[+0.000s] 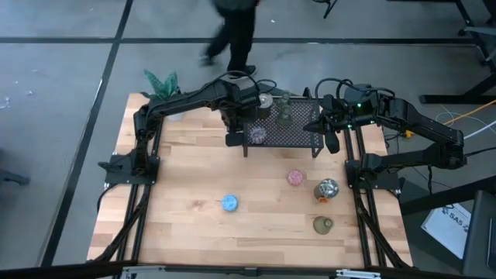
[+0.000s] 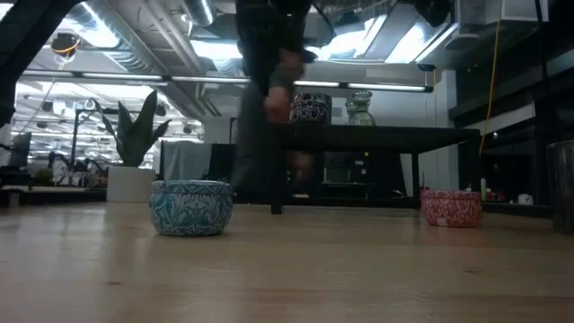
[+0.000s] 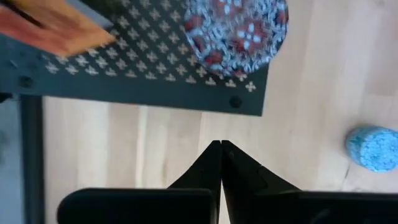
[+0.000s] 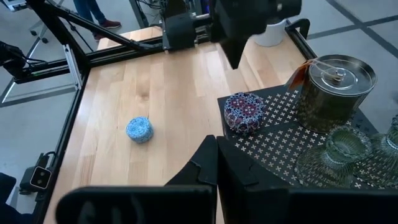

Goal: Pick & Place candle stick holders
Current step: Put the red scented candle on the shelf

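1. One wooden surface (image 1: 194, 170) carries everything, with two dark arms reaching over it from either side.
2. One black mesh rack (image 1: 291, 133) stands at the far edge; on it sit one purple-speckled holder (image 1: 256, 134), one silvery lidded holder (image 1: 266, 101) and two clear green glass holders (image 1: 285, 115).
3. Four holders lie on the bare surface: blue (image 1: 230, 203), pink (image 1: 295, 178), silvery (image 1: 326, 189), olive-green (image 1: 322, 225).
4. Left gripper (image 1: 235, 139), fingers (image 3: 208, 168) together and empty, hangs just beside the purple-speckled holder.
5. Right gripper (image 1: 329, 139), fingers (image 4: 208, 163) together, sits at the rack's right end.
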Robot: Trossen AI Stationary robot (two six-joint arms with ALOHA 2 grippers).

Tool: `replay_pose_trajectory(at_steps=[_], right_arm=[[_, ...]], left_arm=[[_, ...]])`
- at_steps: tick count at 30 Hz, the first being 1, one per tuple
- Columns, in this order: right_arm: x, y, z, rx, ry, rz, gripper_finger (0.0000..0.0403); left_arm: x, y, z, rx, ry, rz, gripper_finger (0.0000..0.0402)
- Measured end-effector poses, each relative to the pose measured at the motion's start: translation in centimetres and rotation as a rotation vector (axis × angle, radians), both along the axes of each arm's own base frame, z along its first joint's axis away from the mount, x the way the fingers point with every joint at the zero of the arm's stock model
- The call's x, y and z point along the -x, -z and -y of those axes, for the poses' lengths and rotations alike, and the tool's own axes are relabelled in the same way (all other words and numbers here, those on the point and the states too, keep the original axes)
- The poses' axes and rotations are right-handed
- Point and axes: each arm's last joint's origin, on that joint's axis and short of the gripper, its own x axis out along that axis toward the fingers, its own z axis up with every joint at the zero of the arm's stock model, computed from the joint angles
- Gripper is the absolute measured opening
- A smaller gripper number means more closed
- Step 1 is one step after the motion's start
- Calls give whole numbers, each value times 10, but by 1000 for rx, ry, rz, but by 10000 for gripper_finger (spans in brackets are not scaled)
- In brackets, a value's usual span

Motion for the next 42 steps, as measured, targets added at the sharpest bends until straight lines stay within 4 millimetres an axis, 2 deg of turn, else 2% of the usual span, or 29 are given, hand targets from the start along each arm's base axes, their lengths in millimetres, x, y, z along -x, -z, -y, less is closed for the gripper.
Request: replay_pose_trajectory(at_steps=[7, 13, 20, 33, 42], right_arm=[[0, 0, 0, 0, 0, 0, 0], [0, 0, 0, 0, 0, 1, 0], [0, -1, 0, 2, 1, 8, 0], [0, -1, 0, -5, 4, 7, 0], [0, 0, 0, -5, 4, 6, 0]], left_arm=[[-5, 25, 4, 10, -3, -34, 2], [-13, 34, 10, 69, 27, -13, 2], [-29, 42, 10, 35, 47, 64, 2], [-47, 37, 7, 44, 99, 265, 2], [-39, 37, 3, 37, 31, 202, 2]])
